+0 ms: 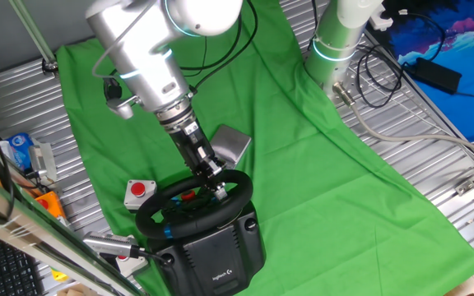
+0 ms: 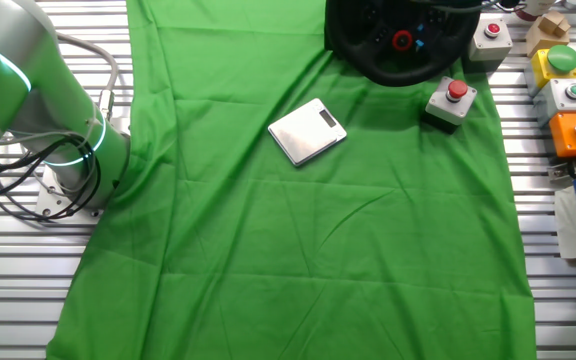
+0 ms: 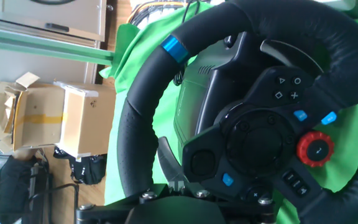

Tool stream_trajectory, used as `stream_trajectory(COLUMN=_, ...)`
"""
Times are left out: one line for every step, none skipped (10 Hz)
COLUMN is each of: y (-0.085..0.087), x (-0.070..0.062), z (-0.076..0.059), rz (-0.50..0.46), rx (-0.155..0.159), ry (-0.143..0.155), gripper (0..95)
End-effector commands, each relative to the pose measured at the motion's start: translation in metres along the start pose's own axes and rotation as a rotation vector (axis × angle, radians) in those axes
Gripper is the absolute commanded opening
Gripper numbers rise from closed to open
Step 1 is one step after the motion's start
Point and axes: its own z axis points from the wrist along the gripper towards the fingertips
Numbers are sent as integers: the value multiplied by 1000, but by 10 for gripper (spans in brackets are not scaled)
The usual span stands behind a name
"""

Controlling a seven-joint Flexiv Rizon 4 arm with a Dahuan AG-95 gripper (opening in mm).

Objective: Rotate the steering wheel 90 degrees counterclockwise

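The black steering wheel sits on its bulky black base with a white logo at the front of the green cloth. It also shows at the top edge of the other fixed view. It fills the hand view, with a blue rim mark, blue hub buttons and a red dial. My gripper reaches down inside the wheel's far right side, between rim and hub. In the hand view its fingertips sit close together at the bottom, beside a grey paddle. Whether they touch the wheel is hidden.
A grey metal box lies on the cloth just behind the wheel. A red push-button on a white box stands to the wheel's left. A second arm's base stands at the back. Coloured button boxes line one side.
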Motion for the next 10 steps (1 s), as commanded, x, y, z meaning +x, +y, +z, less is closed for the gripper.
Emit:
stream_trajectory(y=-2, x=4, z=0, rz=-12, rx=-1, ry=-5, gripper=0)
stream_trajectory(y=-4, x=5, z=1, rz=-24, rx=-1, ry=-7, gripper=0)
stream_trajectory(y=-6, x=7, z=0, rz=-32, rx=-1, ry=-8, gripper=0)
stream_trajectory(y=-7, x=7, z=0, rz=-37, rx=-1, ry=-8, gripper=0)
stream_trajectory(y=-9, x=10, z=0, rz=-49, rx=-1, ry=-8, gripper=0)
stream_trajectory(y=-11, x=11, z=0, rz=-60, rx=0, ry=-8, gripper=0)
stream_trajectory(y=-12, x=13, z=0, rz=-68, rx=0, ry=-8, gripper=0)
stream_trajectory(y=-14, x=14, z=1, rz=-77, rx=2, ry=-9, gripper=0)
stream_trajectory(y=-15, x=14, z=2, rz=-80, rx=3, ry=-9, gripper=0)
stream_trajectory(y=-15, x=14, z=2, rz=-81, rx=4, ry=-9, gripper=0)
